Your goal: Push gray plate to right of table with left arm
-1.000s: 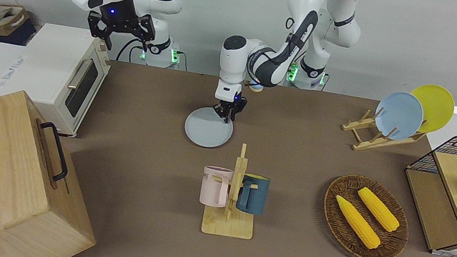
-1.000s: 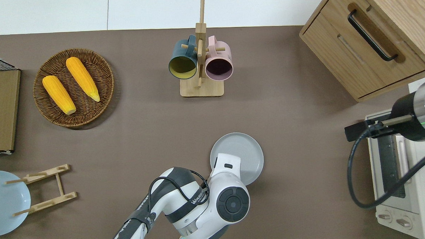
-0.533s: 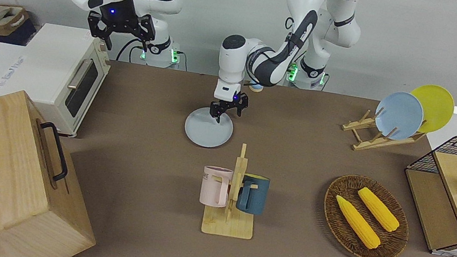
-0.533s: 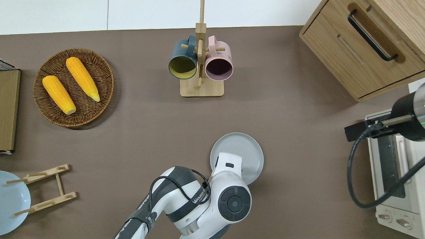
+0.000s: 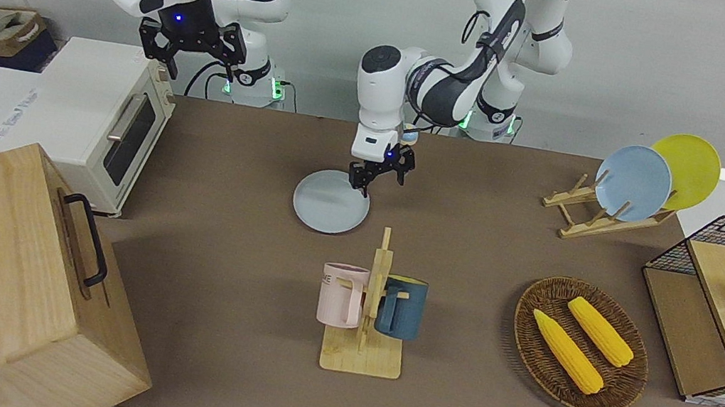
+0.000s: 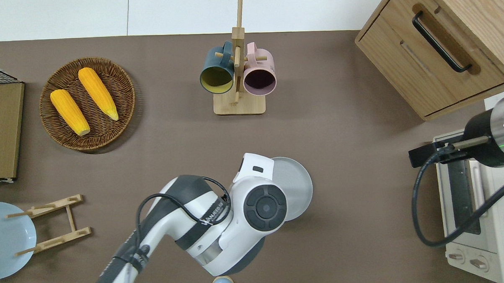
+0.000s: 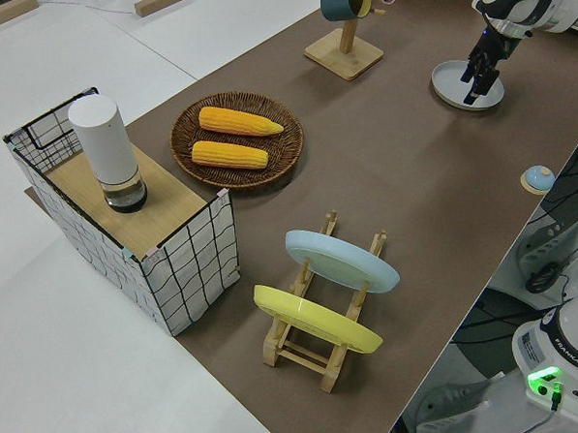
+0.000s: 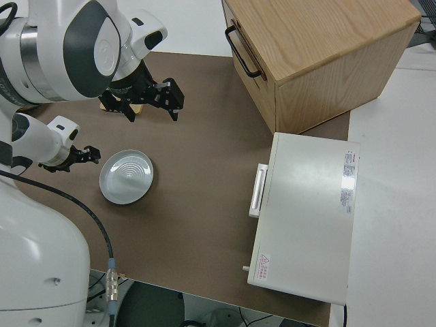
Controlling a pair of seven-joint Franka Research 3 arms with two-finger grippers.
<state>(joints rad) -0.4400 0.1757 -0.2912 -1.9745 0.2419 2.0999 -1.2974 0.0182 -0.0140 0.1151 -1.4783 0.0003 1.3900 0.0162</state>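
My left gripper [image 5: 380, 179], fingers spread wide, holds nothing at the gray plate [image 5: 330, 201] edge nearest the left arm's end. Next: move away from the plate.

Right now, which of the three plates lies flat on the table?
The gray plate, flat beside the left gripper. The sky-blue plate and yellow plate stand on the wooden rack.
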